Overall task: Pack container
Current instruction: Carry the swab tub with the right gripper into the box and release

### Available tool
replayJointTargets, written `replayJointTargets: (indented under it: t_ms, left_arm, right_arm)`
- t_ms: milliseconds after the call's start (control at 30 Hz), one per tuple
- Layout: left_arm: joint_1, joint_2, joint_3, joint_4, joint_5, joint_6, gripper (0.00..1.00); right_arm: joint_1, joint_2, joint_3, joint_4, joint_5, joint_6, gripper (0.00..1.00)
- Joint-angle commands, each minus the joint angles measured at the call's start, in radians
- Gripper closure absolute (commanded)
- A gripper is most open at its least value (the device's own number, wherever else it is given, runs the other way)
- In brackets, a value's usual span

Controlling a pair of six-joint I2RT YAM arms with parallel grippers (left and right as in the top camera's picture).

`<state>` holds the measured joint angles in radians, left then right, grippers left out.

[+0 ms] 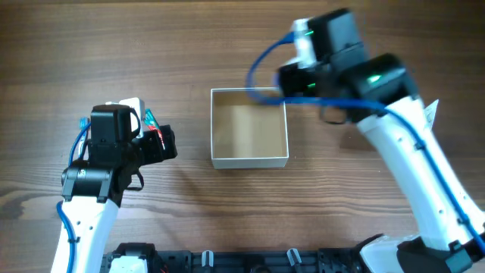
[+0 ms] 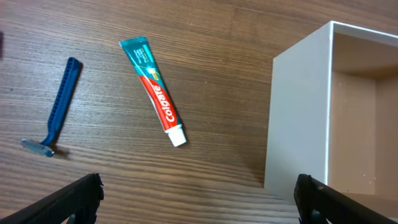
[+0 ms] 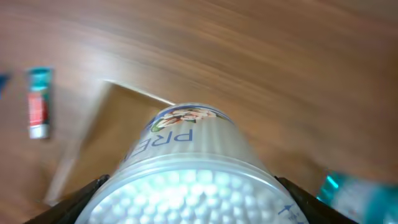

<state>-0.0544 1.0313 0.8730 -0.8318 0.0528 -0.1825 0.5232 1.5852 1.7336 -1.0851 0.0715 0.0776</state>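
Fingers of the right claw grip a clear tub of cotton buds. The left claw hangs wide open, empty.

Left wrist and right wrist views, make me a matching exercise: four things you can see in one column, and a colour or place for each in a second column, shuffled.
Things:
1. razor
2. toothpaste tube
3. container
4. cotton swab tub

Descriptions:
A. held by the right gripper
B. white walls, tan floor
C. blue, lying on the table
D. red and teal with a white cap

Pairs: 1-C, 2-D, 3-B, 4-A.
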Motion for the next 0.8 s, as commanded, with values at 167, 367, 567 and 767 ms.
replayJointTargets:
  t_ms: [167,367,567,767]
  left_arm:
    - [-0.003,0.004,0.025,-0.011,-0.018,-0.009,0.00]
    - [-0.003,0.004,0.025,-0.011,-0.018,-0.009,0.00]
    - [-0.003,0.004,0.025,-0.015,-0.018,-0.009,0.00]
    - [-0.003,0.004,0.025,-0.019,-0.018,-0.009,0.00]
  right_arm:
    - [0.147,0.244,0.006,0.087,-0.023,0.084,0.96]
    - [0.147,0.386,0.006,0.130,-0.065,0.107,0.95]
    - [0.147,0.443,0.006,0.185,-0.064,0.108,0.89]
    - [0.147,0.443,0.006,0.201,-0.065,0.108,0.33]
